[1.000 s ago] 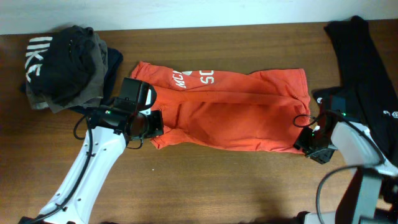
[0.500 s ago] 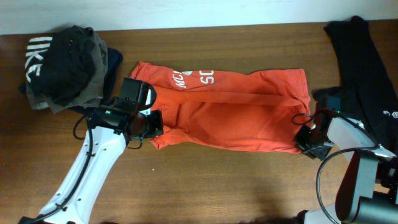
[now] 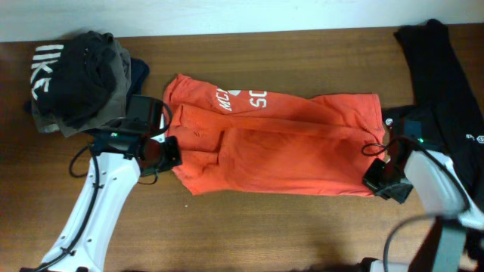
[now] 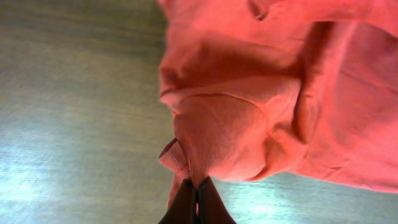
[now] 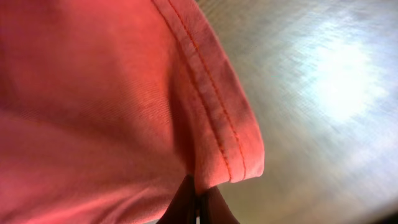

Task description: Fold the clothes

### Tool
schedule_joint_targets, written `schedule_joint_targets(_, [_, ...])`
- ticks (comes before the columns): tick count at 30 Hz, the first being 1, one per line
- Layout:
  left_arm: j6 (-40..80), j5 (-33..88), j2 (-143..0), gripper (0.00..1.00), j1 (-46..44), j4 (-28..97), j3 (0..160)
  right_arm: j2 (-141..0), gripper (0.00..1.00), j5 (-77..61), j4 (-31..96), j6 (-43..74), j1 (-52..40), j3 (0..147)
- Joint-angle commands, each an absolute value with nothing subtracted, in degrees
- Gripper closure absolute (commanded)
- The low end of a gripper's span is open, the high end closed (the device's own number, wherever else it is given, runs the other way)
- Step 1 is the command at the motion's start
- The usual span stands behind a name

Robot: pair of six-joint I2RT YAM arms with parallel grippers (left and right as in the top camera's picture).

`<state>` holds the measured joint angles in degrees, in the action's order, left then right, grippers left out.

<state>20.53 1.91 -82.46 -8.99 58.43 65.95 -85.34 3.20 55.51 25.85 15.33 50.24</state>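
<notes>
My left gripper (image 4: 197, 200) is pinched tight on a bunched fold of the red-orange T-shirt (image 3: 280, 147) at its near left corner. My right gripper (image 5: 198, 204) is clamped just as tight on the stitched hem at the T-shirt's near right corner. The T-shirt lies spread lengthwise on the tabletop (image 3: 287, 227), white lettering near its far edge, with a heap of dark clothes (image 3: 76, 75) past its left end and a black garment (image 3: 442, 83) past its right end.

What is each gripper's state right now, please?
Left gripper: shut on the orange T-shirt.
Right gripper: shut on the orange T-shirt too, at a hemmed corner.
</notes>
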Motion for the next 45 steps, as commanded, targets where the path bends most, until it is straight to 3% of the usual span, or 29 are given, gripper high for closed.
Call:
schedule_joint_targets(1, [19.59,1.23,-79.72,0.99,-8.23,60.18,66.76,-77.06,0.96,5.17,59.37,25.76,15.44,52.01])
schedule_joint_targets(12, [18.33,1.17,-77.12,0.99,-8.23,62.5,66.74,-69.36,0.96,4.93,63.0,25.32,15.44,52.01])
schedule_joint_targets(30, [17.02,-0.49,-77.49,0.99,-8.08,38.68,66.74,-72.07,0.96,3.18,41.28,23.09,15.44,54.11])
schedule_joint_targets(45, [16.49,-0.49,-88.23,0.99,-8.08,22.94,66.74,-84.18,0.96,-0.36,22.87,21.26,15.44,54.72])
